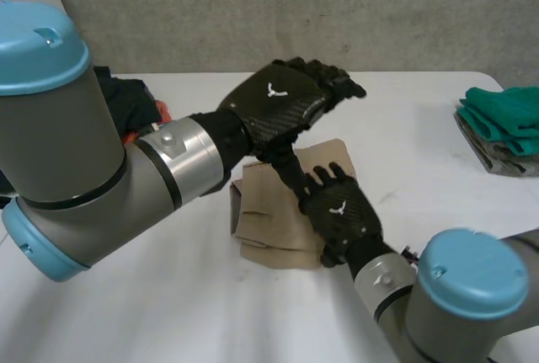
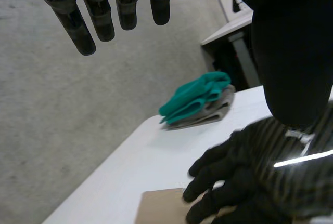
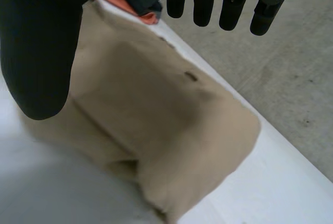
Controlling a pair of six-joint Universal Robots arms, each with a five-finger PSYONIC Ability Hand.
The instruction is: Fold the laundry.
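Step as we read it: flatten and finish the fold on the tan folded cloth (image 1: 269, 220), which lies mid-way across the white bench (image 1: 168, 304), close to us.

Right hand (image 1: 339, 209) is over the cloth's right side. Its fingers (image 3: 204, 3) are straight, slightly spread and hold nothing. We can't tell if the palm actually presses. We'd use that palm as a flat anchor and press along the crease rather than drag, or the layers may shear.

Left hand (image 1: 285, 104) hovers above the cloth's far edge, clear of it. Its fingers (image 2: 101, 18) are straight, thumb apart, empty. We'd bring it down on the cloth's left side to smooth outward.

Further back, the folded green cloth stack (image 1: 505, 114) is at far right and the dark-and-orange clothes heap (image 1: 135, 98) at far left. Both are well apart from the work.
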